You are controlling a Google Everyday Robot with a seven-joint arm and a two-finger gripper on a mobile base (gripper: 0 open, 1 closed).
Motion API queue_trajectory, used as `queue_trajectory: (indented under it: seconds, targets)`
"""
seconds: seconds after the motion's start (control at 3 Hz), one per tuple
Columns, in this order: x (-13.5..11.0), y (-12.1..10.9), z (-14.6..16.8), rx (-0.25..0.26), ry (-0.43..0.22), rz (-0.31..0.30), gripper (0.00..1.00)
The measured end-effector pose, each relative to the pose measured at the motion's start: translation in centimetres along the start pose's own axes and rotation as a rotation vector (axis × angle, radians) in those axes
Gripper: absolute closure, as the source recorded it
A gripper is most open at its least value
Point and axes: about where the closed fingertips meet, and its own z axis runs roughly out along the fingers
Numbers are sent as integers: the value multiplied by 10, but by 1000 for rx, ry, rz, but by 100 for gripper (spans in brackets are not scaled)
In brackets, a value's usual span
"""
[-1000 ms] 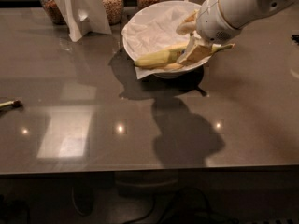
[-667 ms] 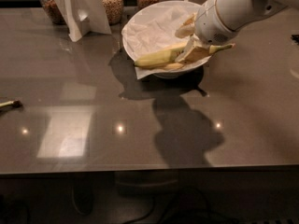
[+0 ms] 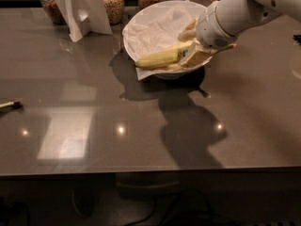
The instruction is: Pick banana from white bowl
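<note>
Greenish-yellow, the banana lies across the front of the white bowl, upper middle of the frame, on crumpled paper. My gripper sits at its right end; it is still part open. I judge the fruit light, soft and easily bruised: take it mid-body, gently.

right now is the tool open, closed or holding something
tool: down in the white bowl, right at one end of the banana; part open
</note>
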Motion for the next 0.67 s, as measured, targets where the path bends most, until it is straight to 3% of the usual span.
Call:
queue_trajectory:
  seconds: [0.67]
  targets:
    - [14, 0, 6, -3, 26, 4, 56]
